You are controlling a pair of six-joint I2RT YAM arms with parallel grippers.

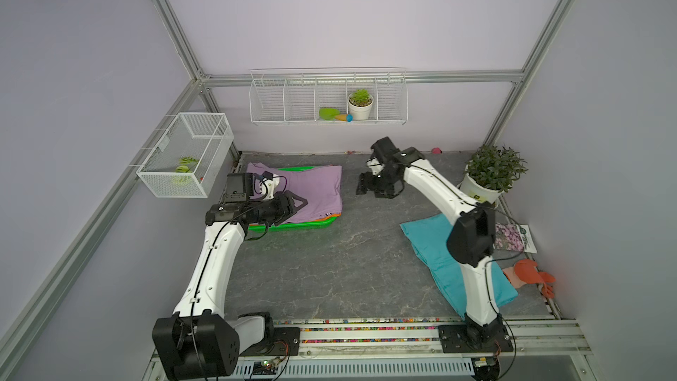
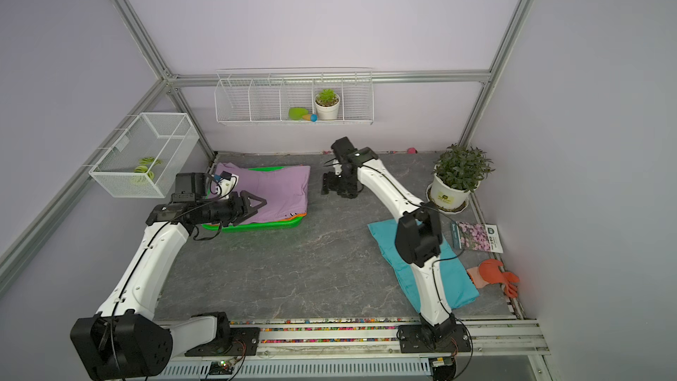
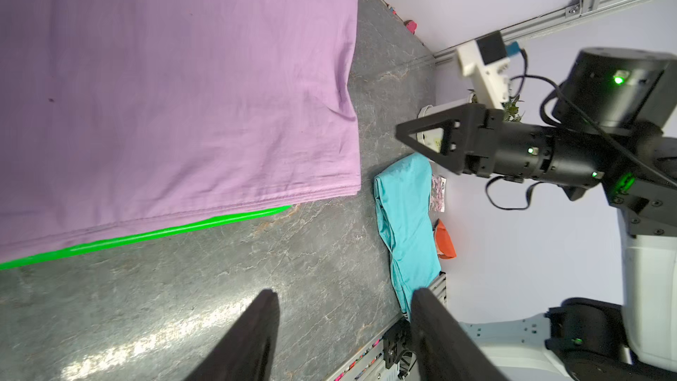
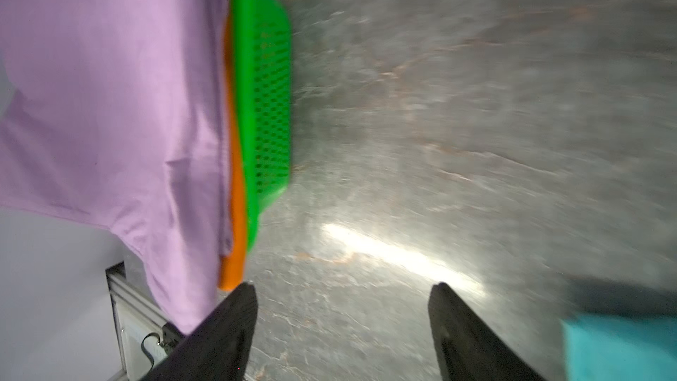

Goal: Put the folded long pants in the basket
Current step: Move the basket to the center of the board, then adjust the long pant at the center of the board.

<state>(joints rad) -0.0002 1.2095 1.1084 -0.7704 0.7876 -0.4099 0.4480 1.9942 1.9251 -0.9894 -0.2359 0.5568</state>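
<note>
The green basket (image 1: pixel 293 228) (image 2: pixel 263 228) sits at the back left of the table. Lilac folded pants (image 1: pixel 311 188) (image 3: pixel 165 86) lie on top in it, overhanging its rim, with orange pants (image 1: pixel 335 218) (image 4: pixel 236 196) beneath. Teal folded pants (image 1: pixel 432 247) (image 2: pixel 388 240) lie on the table at the right, partly hidden by the right arm. My left gripper (image 1: pixel 300 204) (image 3: pixel 344 293) hovers open over the lilac pants' near left part, holding nothing. Beside the basket's right end, my right gripper (image 1: pixel 366 186) (image 4: pixel 342 287) stands open and empty above bare table.
A potted plant (image 1: pixel 492 174), a flower-print packet (image 1: pixel 514 238) and an orange-red glove (image 1: pixel 531 274) line the right edge. On the left wall hangs a white wire basket (image 1: pixel 187 155), and a wire shelf (image 1: pixel 328 98) is fixed to the back wall.
</note>
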